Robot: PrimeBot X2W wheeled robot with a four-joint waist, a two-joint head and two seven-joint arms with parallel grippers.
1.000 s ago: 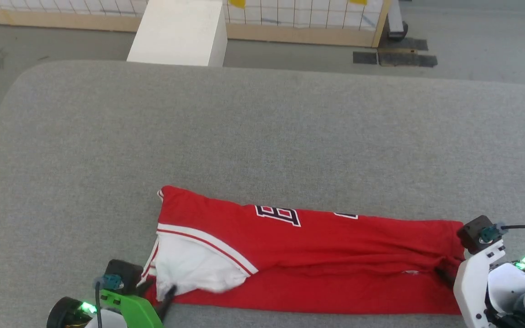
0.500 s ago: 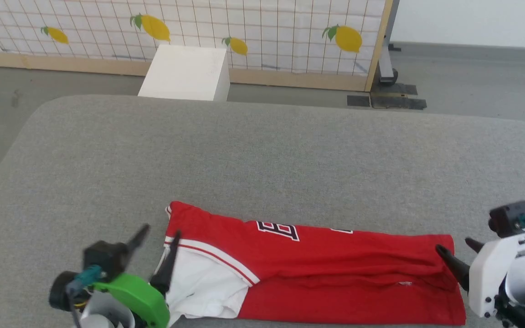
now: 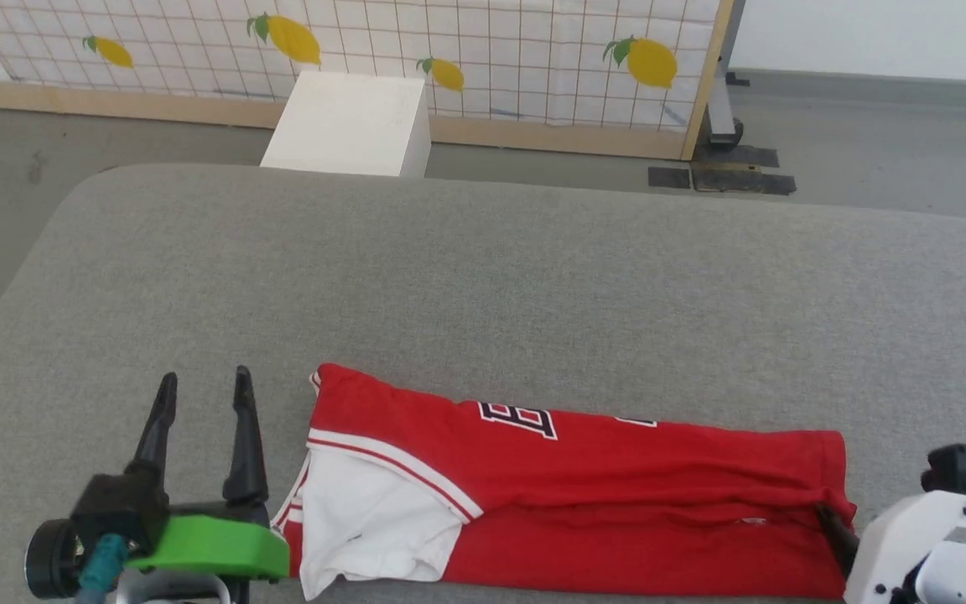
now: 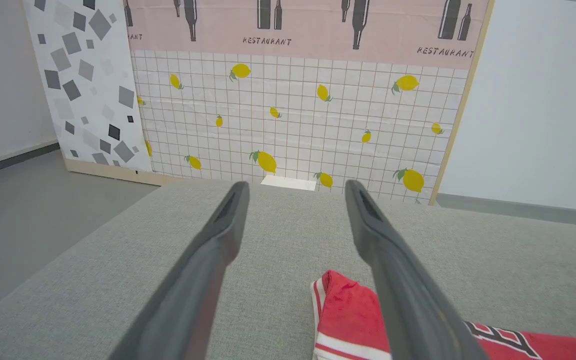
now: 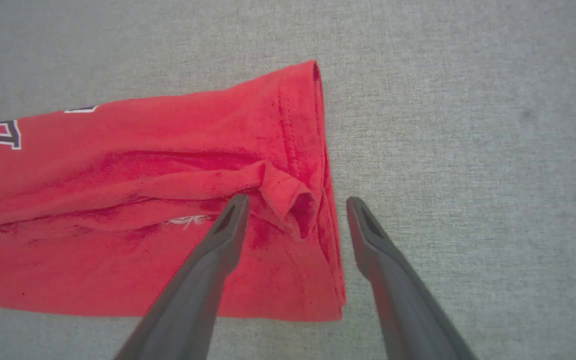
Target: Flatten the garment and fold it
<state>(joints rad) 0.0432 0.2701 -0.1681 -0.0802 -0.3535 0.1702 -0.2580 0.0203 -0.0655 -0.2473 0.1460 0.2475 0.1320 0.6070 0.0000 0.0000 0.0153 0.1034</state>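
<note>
The garment [image 3: 584,486], a red shirt with a white sleeve [image 3: 366,520], lies folded lengthwise in a long strip near the table's front edge. My left gripper [image 3: 202,384] stands open just left of the collar end with nothing between its fingers; its wrist view shows the garment [image 4: 348,310] to the lower right of the gripper [image 4: 295,186]. My right gripper [image 5: 296,201] is open over the garment's right end [image 5: 288,150], with a small bunched fold lying between its fingertips. In the head view one of its dark fingers [image 3: 837,533] touches that end.
The grey fabric table [image 3: 483,268] stretches wide beyond the garment. On the floor behind it stand a white box [image 3: 349,122] and a lemon-patterned partition [image 3: 491,50] with dark base plates [image 3: 722,178].
Both grippers have opened and let go of the garment. The left one has moved off the white sleeve to the left. The head camera has tilted up.
</note>
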